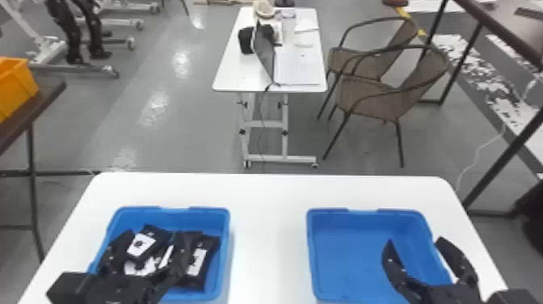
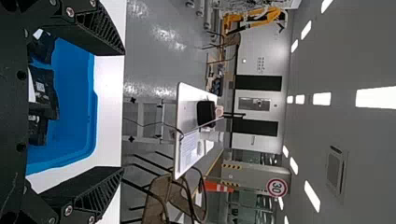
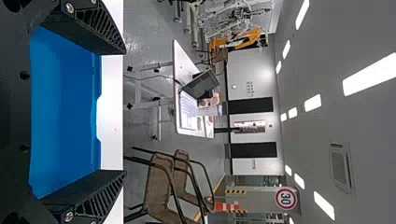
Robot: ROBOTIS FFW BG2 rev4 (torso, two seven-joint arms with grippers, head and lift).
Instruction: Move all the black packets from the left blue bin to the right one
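The left claw gapes wide over the left blue bin, well above the black packets; the right claw, also wide, is right of that bin. Best straddle one packet squarely before closing.

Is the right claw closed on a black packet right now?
No, the right claw stands wide open at the right blue bin, with nothing in its grasp.

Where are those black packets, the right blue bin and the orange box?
Black packets [image 1: 141, 244]: head view, one packet's white label.
Right blue bin [image 1: 343, 258]: head view, its inside floor.
Orange box [image 1: 16, 91]: head view, its side wall.
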